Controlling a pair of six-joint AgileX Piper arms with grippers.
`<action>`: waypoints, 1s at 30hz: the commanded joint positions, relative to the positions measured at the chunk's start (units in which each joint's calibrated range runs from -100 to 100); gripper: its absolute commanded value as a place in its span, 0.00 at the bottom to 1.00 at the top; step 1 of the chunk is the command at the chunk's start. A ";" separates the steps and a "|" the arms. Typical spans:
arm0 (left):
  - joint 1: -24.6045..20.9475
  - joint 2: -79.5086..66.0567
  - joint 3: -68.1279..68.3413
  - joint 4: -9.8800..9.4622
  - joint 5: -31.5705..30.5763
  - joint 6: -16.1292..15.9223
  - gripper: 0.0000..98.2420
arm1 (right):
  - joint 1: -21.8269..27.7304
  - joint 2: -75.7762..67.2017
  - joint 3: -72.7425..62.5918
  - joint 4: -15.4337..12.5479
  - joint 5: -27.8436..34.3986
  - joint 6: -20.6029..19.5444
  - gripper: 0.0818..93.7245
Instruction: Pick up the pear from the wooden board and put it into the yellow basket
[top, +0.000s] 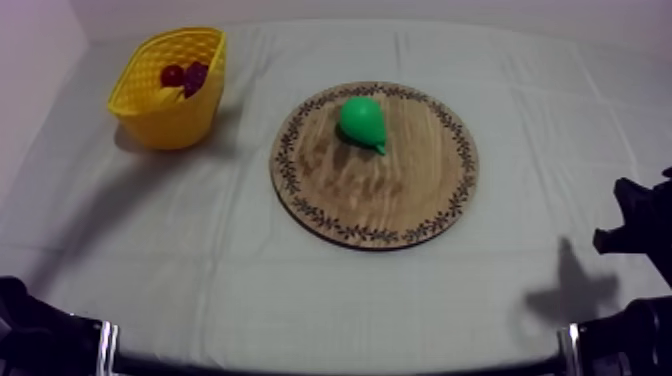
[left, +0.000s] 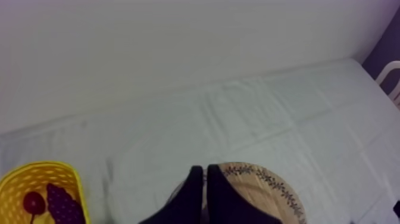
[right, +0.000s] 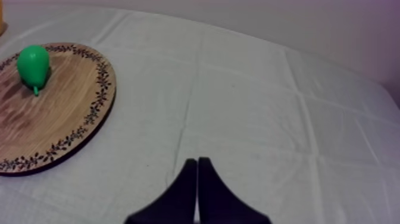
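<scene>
A green pear (top: 363, 122) lies on the far part of the round wooden board (top: 400, 195) at the table's middle. The yellow basket (top: 168, 125) stands at the far left, well apart from the board. My right gripper (right: 197, 162) is shut on nothing, low over bare cloth to the right of the board (right: 59, 119), with the pear (right: 33, 65) far to the left of it. My left gripper (left: 205, 173) is also shut on nothing, pointing over the board's far rim (left: 268, 182). Both arms sit back at the near edge: left arm (top: 30, 330), right arm (top: 635, 225).
Inside the basket lie a small red fruit (top: 172, 75) and a bunch of dark grapes (top: 195, 77), seen too in the left wrist view as red fruit (left: 34, 202) and grapes (left: 62, 205). Open cloth (top: 230, 250) lies between board and basket. A white chair part (left: 390, 74) stands past the table's far corner.
</scene>
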 joint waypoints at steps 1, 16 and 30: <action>0.68 2.89 -3.52 -0.69 2.35 1.96 0.00 | 0.01 -0.05 0.05 0.02 0.03 0.01 0.00; 3.53 17.43 -18.56 -2.70 18.33 8.44 0.00 | 0.01 -0.05 0.05 0.02 0.03 0.01 0.00; 4.35 23.82 -22.73 -2.71 23.00 9.49 0.12 | 0.01 -0.05 0.05 0.02 0.03 0.01 0.00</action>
